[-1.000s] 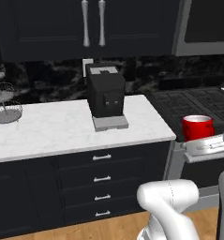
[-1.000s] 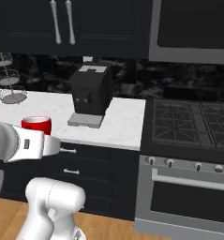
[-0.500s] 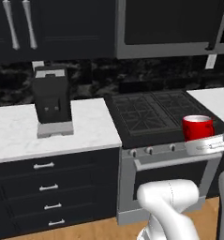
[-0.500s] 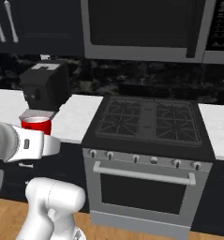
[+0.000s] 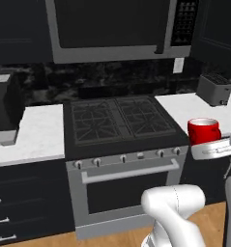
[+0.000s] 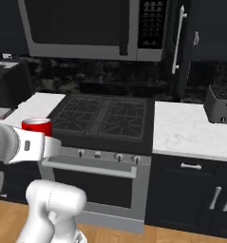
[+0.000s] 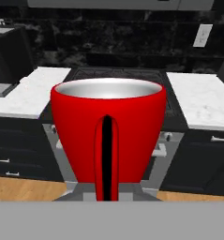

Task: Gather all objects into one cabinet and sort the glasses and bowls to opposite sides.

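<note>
Your whole view has slid sideways: a sec ago you faced the coffee machine on the counter, now the stove [image 5: 119,120] sits in front of you and the toaster [image 6: 220,103] is off to the right. That's the base driving, not the things moving. The red cup [image 5: 203,131] rode along w/ the arm, so it's still being carried and not put away yet. I think you're hauling it toward the tall black cabinet door w/ the long silver handle [image 6: 177,40], up right of the microwave [image 6: 84,28].

The pincer [image 7: 106,194] is pressed shut on the red cup, w/ the cup's handle running up its near side in the hand view. The cup stands upright, mouth up, empty inside. The arm is folded in low and close to the body, hand held level out front, cup in the air well short of the stove.
</note>
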Tool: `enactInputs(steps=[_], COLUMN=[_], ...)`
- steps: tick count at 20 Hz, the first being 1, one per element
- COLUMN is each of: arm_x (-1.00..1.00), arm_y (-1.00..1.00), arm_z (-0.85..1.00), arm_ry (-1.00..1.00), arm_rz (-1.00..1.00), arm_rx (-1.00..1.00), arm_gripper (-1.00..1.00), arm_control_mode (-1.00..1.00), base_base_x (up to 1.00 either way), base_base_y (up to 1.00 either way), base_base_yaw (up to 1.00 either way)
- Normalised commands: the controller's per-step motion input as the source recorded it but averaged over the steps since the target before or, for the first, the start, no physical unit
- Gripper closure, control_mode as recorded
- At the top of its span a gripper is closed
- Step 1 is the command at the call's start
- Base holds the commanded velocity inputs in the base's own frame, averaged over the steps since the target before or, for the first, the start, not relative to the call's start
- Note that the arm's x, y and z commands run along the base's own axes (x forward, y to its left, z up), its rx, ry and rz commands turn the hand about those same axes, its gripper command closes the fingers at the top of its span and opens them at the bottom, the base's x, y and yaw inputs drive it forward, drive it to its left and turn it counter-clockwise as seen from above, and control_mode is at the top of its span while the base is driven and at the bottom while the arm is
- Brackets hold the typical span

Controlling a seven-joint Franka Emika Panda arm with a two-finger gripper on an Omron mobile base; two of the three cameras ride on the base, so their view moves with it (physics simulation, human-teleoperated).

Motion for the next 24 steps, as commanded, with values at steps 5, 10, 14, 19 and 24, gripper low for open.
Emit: enactInputs(steps=[5, 10, 14, 19, 24], arm_x=[0.0, 0.0, 0.0, 0.0, 0.0], arm_y=[0.0, 0.0, 0.0, 0.0, 0.0], arm_z=[0.0, 0.0, 0.0, 0.0, 0.0], arm_ry=[0.0, 0.0, 0.0, 0.0, 0.0], arm_rz=[0.0, 0.0, 0.0, 0.0, 0.0], arm_rx=[0.0, 0.0, 0.0, 0.0, 0.0], arm_gripper=[1.0, 1.0, 1.0, 1.0, 1.0], arm_control_mode=[1.0, 1.0, 1.0, 1.0, 1.0], base_base_x=[-0.54, -0.56, -0.09, 0.18, 0.45], base_base_y=[-1.0, -0.97, -1.0, -0.81, -0.41], base_base_yaw=[0.0, 0.0, 0.0, 0.0, 0.0])
